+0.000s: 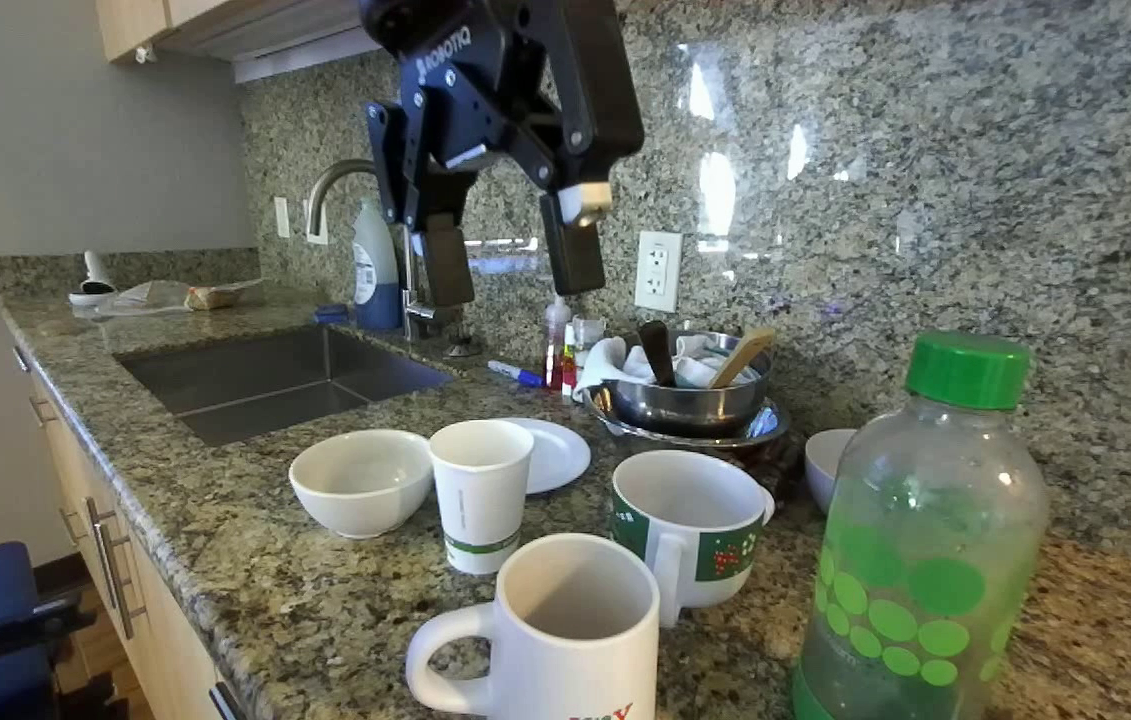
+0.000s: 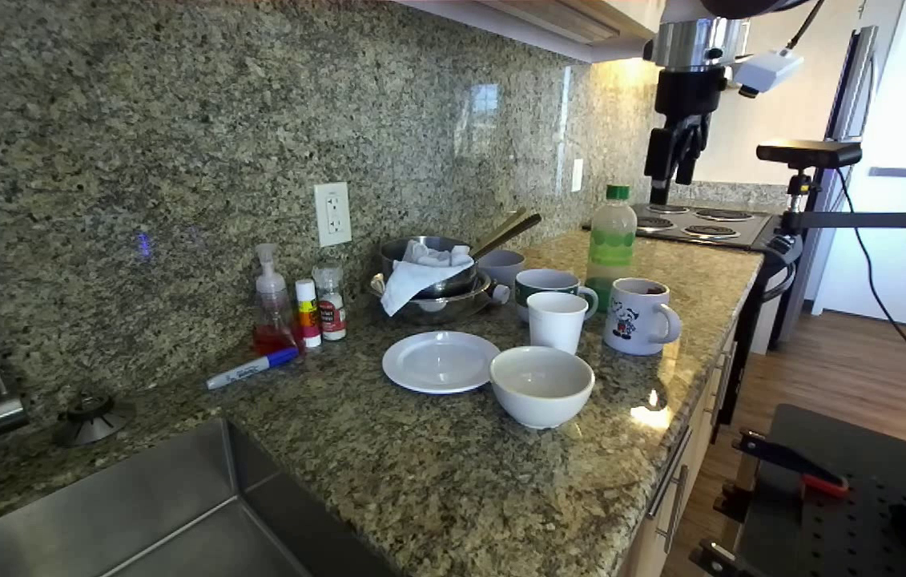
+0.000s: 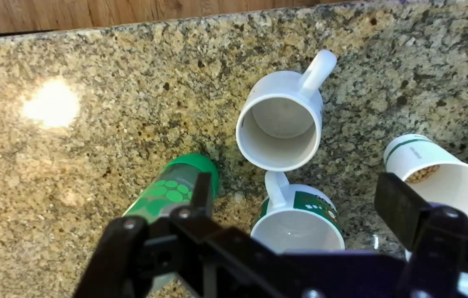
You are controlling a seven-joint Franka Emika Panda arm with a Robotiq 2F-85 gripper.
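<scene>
Right now the gripper [image 1: 512,258] hangs high, fingers [image 1: 448,268] spread wide with only air between them, the green-banded mug [image 1: 695,530] standing well below on the granite countertop [image 1: 335,610]. Just off that mug's handle side sits the cartoon-printed mug [image 2: 635,320]; look, on one flank, the paper cup [image 1: 480,495] with tan bits [image 3: 422,174] inside, and on the opposite flank, the green-capped bottle [image 1: 925,535].

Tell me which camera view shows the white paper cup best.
The wrist view: it looks into the white paper cup, so the small tan pieces inside show, along with its outer wall. Both exterior views show the cup standing upright, mostly its outside; what it contains is not visible there.
</scene>
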